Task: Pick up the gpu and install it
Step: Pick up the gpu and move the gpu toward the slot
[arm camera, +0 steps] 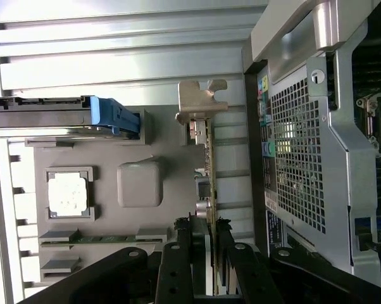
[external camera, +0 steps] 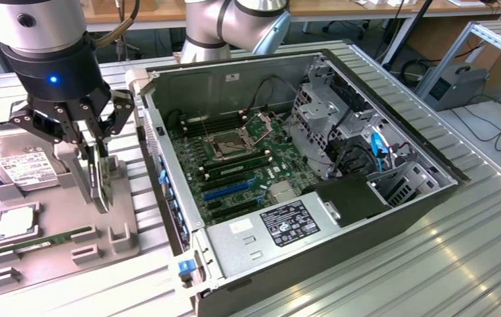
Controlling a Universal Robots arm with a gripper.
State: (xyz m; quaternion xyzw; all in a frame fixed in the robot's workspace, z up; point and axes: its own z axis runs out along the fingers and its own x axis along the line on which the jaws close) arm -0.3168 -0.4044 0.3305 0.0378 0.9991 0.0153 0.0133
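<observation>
Between hard drive (external camera: 17, 162) and computer case (external camera: 232, 86), fingers (arm camera: 178, 266) clamp the upright gpu (arm camera: 211, 158).

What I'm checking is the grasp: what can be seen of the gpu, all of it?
The gpu is a thin card with a dark greenish board, standing upright on edge over the grey holder tray, beside the open computer case. A silver metal bracket with a hooked tab caps one end. The gripper holds it, fingers on both faces; whether its lower edge touches the tray is unclear.
</observation>
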